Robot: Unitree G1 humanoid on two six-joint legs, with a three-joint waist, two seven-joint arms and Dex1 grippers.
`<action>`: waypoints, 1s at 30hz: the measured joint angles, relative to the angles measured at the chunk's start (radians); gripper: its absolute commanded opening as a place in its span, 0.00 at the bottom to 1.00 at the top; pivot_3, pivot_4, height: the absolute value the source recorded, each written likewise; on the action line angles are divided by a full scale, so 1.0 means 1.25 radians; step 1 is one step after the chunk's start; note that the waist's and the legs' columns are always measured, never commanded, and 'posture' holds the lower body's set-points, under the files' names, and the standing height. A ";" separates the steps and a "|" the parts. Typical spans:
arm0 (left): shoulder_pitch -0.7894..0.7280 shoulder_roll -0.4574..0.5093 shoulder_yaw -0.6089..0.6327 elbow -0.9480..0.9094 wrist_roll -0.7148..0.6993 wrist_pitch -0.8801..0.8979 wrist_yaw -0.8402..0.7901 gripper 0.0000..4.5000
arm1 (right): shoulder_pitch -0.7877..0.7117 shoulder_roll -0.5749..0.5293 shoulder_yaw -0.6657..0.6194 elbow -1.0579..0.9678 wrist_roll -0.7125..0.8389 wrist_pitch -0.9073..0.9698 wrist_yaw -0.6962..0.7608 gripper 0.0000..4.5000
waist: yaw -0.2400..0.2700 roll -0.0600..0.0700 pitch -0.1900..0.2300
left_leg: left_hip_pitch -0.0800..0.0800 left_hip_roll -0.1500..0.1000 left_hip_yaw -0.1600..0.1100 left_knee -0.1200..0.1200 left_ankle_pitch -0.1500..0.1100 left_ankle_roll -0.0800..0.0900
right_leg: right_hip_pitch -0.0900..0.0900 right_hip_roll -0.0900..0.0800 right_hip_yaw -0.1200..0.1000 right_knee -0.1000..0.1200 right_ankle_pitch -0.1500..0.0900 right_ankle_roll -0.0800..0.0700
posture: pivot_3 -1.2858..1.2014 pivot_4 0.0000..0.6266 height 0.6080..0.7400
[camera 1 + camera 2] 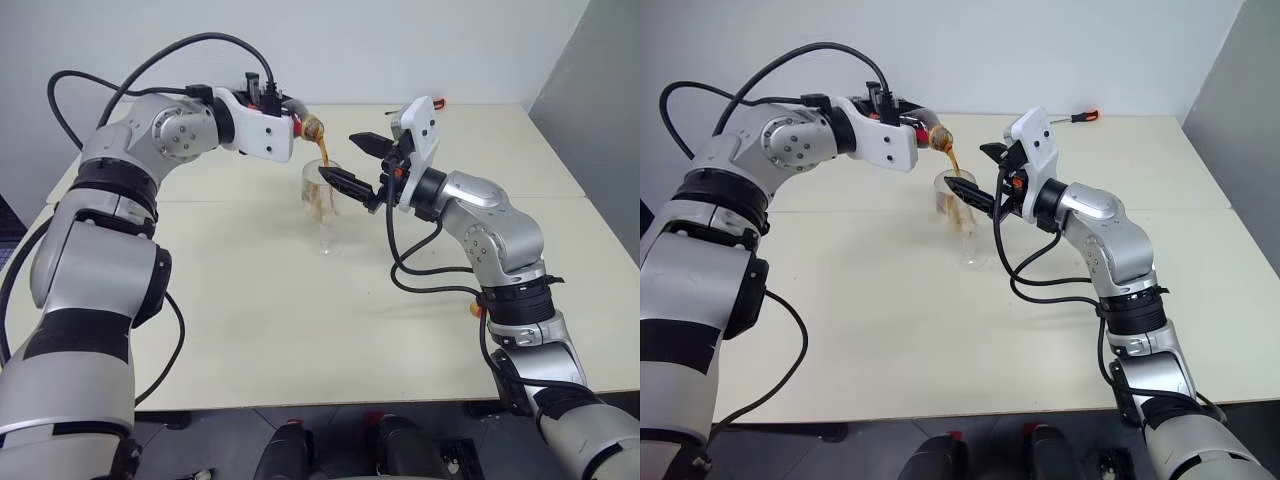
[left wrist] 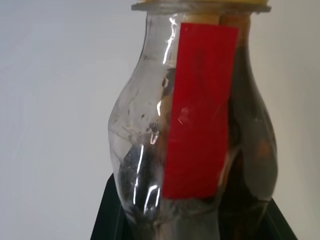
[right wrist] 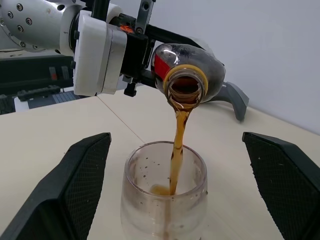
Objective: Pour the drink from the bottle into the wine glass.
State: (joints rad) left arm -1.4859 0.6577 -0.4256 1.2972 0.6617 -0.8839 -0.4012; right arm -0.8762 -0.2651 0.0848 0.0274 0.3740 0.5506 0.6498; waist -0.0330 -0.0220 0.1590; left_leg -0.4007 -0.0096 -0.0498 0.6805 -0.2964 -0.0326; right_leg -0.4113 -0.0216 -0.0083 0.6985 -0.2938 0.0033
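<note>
My left end effector (image 3: 135, 55) is pinched on the bottle (image 3: 192, 67), holding it tipped on its side above the wine glass (image 3: 165, 195), mouth down and uncapped. The drink (image 3: 179, 145) runs out of the mouth in a thin amber stream and falls straight into the bowl — the pour is under way, not finished.

The wine glass stands upright on the worktop (image 1: 300, 330), between my two arms. Only a little liquid has gathered at the bottom of the bowl, with splashes on the inside wall. Dark liquid still sits in the lower side of the bottle, as the left wrist view shows, so there is more to come.

My right end effector (image 1: 350, 162) is spread wide, one finger on each side of the bowl — near it, but not touching the glass as far as I can tell. It looks placed to steady the glass rather than to hold it.

What I judge is left: keep the tilt until the bottle has run dry or the glass is full enough, then bring the bottle upright and set it down on the worktop.
</note>
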 measured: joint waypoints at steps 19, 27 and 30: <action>-0.009 0.010 0.000 0.001 0.007 -0.014 0.000 0.24 | 0.000 0.008 0.000 0.001 -0.002 -0.012 0.002 1.00 | 0.000 0.000 0.000 | 0.000 0.000 0.000 0.000 0.000 0.000 | 0.000 0.000 0.000 0.000 0.000 0.000 | 0.52 0.24 1.00; -0.018 0.020 0.000 0.004 0.012 -0.018 0.010 0.24 | 0.000 0.008 0.000 0.001 -0.003 -0.012 0.003 1.00 | 0.000 0.000 0.000 | 0.000 0.000 0.000 0.000 0.000 0.000 | 0.000 0.000 0.000 0.000 0.000 0.000 | 0.52 0.24 1.00; -0.019 0.020 -0.002 0.004 0.015 -0.020 0.014 0.24 | 0.000 0.008 0.000 0.001 -0.002 -0.012 0.003 1.00 | 0.000 0.000 0.000 | 0.000 0.000 0.000 0.000 0.000 0.000 | 0.000 0.000 0.000 0.000 0.000 0.000 | 0.52 0.24 1.00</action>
State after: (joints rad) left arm -1.5095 0.6823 -0.4279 1.3017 0.6804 -0.9088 -0.3838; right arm -0.8760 -0.2547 0.0847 0.0288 0.3709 0.5351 0.6531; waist -0.0335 -0.0220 0.1590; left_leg -0.4007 -0.0097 -0.0498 0.6807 -0.2964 -0.0326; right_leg -0.4114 -0.0216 -0.0084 0.6989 -0.2938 0.0033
